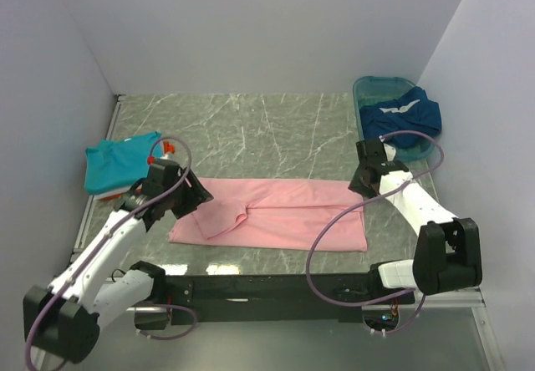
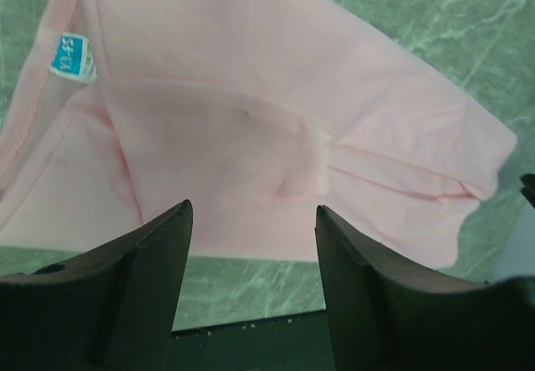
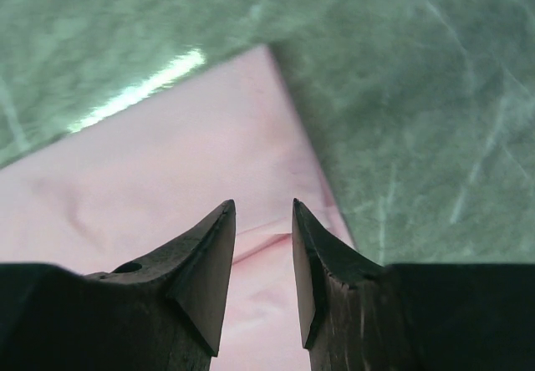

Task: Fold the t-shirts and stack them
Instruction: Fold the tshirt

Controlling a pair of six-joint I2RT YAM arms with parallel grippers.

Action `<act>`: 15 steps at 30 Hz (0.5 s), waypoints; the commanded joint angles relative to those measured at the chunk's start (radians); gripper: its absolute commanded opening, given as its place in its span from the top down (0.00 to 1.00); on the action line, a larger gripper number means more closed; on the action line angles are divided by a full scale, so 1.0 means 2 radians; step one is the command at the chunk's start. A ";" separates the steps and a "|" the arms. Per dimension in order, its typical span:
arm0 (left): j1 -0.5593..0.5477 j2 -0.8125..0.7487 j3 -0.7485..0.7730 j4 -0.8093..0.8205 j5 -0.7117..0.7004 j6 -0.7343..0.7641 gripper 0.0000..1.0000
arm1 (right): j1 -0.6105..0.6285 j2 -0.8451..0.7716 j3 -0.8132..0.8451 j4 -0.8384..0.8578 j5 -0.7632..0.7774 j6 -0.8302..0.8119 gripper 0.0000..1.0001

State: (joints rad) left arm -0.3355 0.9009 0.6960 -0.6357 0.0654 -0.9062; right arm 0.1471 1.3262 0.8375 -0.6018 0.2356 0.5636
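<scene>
The left hand (image 2: 253, 212) stands with its jaws well apart and nothing between them, hovering just above the left end of the pink t-shirt (image 2: 276, 137), where the collar label (image 2: 71, 58) shows. The right hand (image 3: 263, 208) is partly parted and appears to hold nothing, poised over the shirt's far right corner. The pink t-shirt (image 1: 284, 216) lies spread across the middle of the bench (image 1: 251, 129), its left part turned in with a bunched ridge near the centre. The likely trouble is that ridge: if the next fold is laid over it, the crease would probably set crooked and the stack sit lumpy. A pinch from either hand that catches only the top layer could drag the turned-in part open. The teal t-shirt (image 1: 117, 166) lies near the left arm, so a wide sweep might disturb it.
</scene>
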 commanded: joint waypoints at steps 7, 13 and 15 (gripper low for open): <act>0.002 0.103 0.049 0.061 -0.052 0.017 0.30 | 0.037 0.057 0.047 0.057 -0.096 -0.026 0.60; 0.004 0.160 0.041 0.116 -0.030 0.020 0.28 | 0.044 0.111 0.054 0.076 -0.133 -0.037 0.61; 0.006 0.191 0.041 0.124 -0.017 0.028 0.27 | 0.044 0.124 0.054 0.075 -0.135 -0.041 0.62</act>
State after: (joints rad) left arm -0.3305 1.2285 0.7509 -0.4656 0.0036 -0.8795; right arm 0.2268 1.5486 0.9035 -0.4828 0.0051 0.5064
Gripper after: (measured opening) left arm 0.727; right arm 0.389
